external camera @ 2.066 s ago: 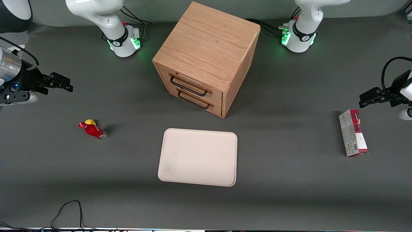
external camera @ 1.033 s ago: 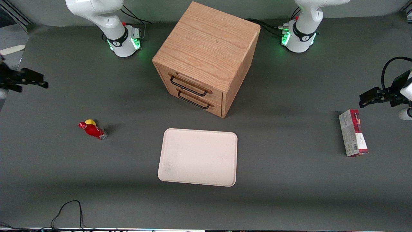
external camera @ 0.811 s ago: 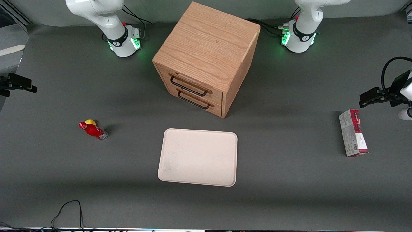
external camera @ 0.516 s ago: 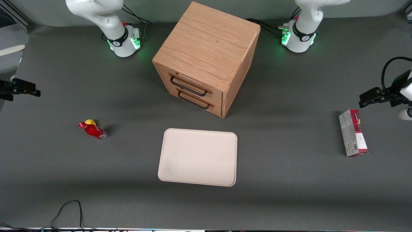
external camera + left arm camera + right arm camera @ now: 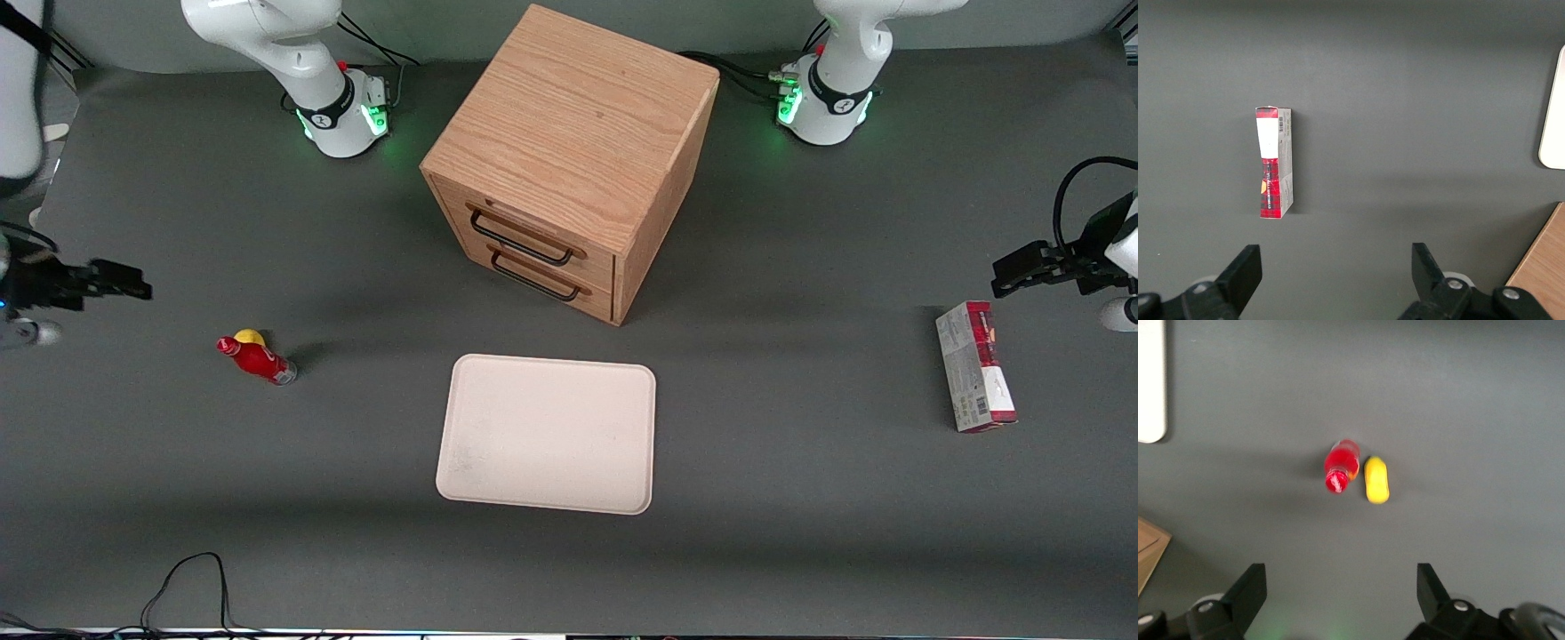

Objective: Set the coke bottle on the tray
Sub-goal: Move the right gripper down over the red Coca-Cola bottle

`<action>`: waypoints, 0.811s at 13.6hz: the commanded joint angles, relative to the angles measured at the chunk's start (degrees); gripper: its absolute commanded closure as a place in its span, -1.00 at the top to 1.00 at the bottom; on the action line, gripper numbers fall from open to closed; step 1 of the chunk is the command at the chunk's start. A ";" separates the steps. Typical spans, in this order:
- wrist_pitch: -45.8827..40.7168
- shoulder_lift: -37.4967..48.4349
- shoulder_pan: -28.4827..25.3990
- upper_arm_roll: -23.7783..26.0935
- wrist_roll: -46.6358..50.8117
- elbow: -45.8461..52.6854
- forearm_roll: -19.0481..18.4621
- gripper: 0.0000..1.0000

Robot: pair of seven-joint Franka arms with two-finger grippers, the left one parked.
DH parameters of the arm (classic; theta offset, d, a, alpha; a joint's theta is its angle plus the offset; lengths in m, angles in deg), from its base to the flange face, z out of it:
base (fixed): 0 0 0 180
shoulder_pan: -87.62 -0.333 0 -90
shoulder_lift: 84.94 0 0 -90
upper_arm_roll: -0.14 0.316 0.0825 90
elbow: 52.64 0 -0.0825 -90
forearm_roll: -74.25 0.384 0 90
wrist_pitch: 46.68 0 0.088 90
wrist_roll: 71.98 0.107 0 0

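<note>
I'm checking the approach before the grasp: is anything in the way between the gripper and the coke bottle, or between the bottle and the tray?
Nothing visible blocks either path. The gripper, open, hangs above bare table near the coke bottle. A small yellow lump sits right beside the bottle, which could crowd the fingers. Only bare table lies between the bottle and the tray.

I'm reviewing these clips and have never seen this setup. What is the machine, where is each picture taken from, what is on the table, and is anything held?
Two white robot arms stand at a grey table. One picture faces them; the others look down from wrist cameras. On the table: a wooden drawer cabinet, a cream tray, a small red coke bottle standing beside a yellow lump, and a red-and-grey carton. The working arm's gripper is open, above the table near the bottle, holding nothing.
</note>
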 commanded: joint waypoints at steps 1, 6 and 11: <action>11.81 1.15 -2.34 0.02 2.93 -10.36 0.28 1.00; 29.23 0.71 -2.52 0.02 3.20 -22.85 0.28 1.00; 33.21 0.71 -2.52 0.02 3.11 -26.04 0.19 1.00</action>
